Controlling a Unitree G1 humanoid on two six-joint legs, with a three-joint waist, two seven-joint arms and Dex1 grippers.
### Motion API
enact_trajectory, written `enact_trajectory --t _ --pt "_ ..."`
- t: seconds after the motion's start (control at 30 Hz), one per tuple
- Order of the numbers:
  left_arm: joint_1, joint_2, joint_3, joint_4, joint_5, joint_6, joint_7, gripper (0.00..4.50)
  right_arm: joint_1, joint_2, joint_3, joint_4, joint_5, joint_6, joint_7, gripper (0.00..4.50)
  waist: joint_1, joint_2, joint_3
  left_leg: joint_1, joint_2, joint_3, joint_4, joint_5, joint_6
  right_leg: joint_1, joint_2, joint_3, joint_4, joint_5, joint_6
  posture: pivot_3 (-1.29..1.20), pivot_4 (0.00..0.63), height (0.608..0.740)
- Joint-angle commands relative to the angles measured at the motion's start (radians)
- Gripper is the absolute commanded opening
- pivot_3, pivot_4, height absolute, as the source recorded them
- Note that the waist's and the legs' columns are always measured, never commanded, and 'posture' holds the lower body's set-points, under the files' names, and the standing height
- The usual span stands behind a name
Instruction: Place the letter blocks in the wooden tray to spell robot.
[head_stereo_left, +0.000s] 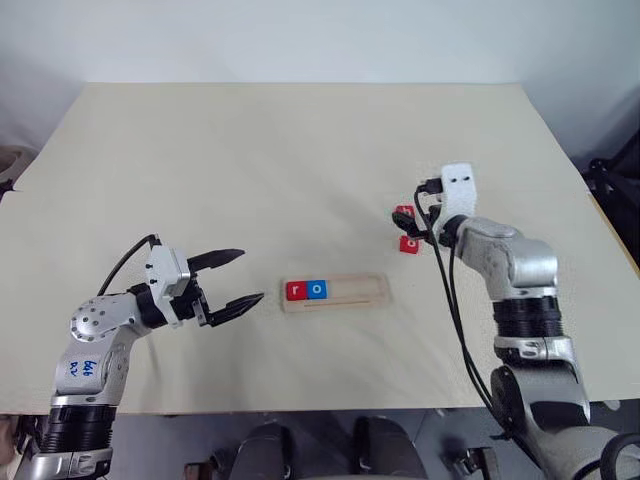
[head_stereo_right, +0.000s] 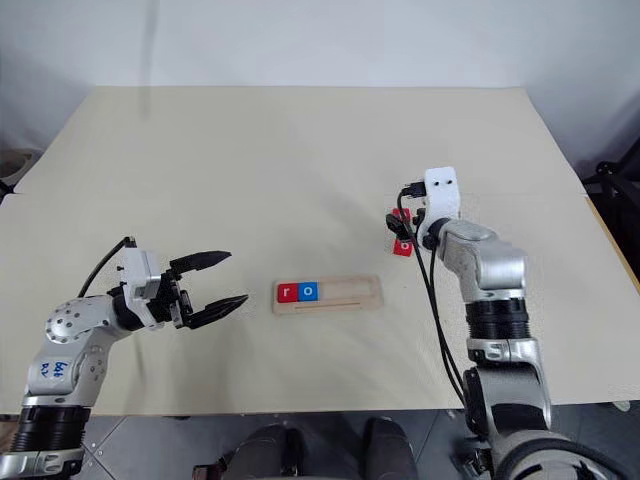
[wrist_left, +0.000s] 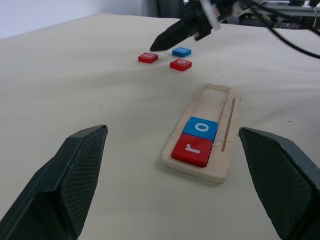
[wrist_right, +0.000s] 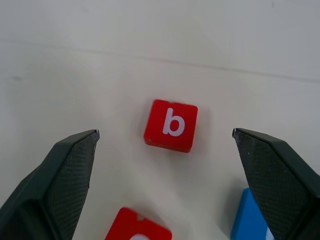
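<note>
Lining up my right gripper (wrist_right: 165, 135), fingers spread wide, over the red b block (wrist_right: 171, 125) on the table beyond the tray (head_stereo_left: 336, 292), where r and o already sit, I judge lowering and pinching comes next.

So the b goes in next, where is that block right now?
The red b block lies flat on the table on the robot's right, between the right gripper's open jaws, beside two other loose tiles.

Beige table (head_stereo_left: 250, 180); wooden tray (head_stereo_left: 350, 292) near middle, three loose letter blocks (wrist_left: 170, 56) right of it
</note>
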Motion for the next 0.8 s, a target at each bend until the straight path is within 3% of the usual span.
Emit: enact_trajectory --t 0.03,0.17,0.47,0.63,0.8 --pt "0.009 -0.003 0.007 -0.051 -0.013 -0.006 0.011 4.46 -0.071 0.036 -0.034 0.116 -0.021 -0.053 -0.051 4.5 -0.007 0.0 0.0 0.0 0.0 0.0 0.0 0.0 0.0 0.0 0.0 0.0 0.0 0.0 0.0 0.0 0.15 0.74" --pt "0.026 -0.005 0.008 -0.069 -0.014 -0.006 0.02 4.46 -0.128 0.076 -0.035 0.25 -0.045 -0.136 -0.075 4.5 -0.015 0.0 0.0 0.0 0.001 0.0 -0.001 0.001 -0.001 -0.001 0.001 0.0 0.0 0.0 0.0 0.0 0.15 0.74" --pt "0.051 0.0 0.017 -0.095 -0.022 0.0 0.03 4.5 -0.155 0.108 -0.005 0.317 -0.092 -0.145 -0.07 1.58 -0.035 0.0 0.0 0.001 0.001 -0.001 -0.002 0.001 -0.002 -0.001 0.001 0.0 0.0 0.0 0.0 0.0 0.15 0.74" --pt "0.054 -0.002 0.016 -0.091 -0.021 -0.002 0.032 4.5 -0.127 0.078 0.0 0.156 -0.081 -0.115 -0.029 1.48 -0.034 0.001 0.0 0.0 0.002 -0.001 -0.003 0.001 -0.002 -0.001 0.001 0.0 0.0 0.0 0.0 0.0 0.15 0.74" --pt "0.033 -0.013 -0.009 -0.07 -0.018 -0.002 0.021 4.5 -0.034 0.015 0.012 -0.142 -0.048 0.053 0.033 1.48 -0.024 0.002 0.001 -0.001 0.001 -0.002 -0.003 0.001 -0.002 -0.002 0.0 0.0 0.0 0.0 0.0 0.0 0.15 0.74"
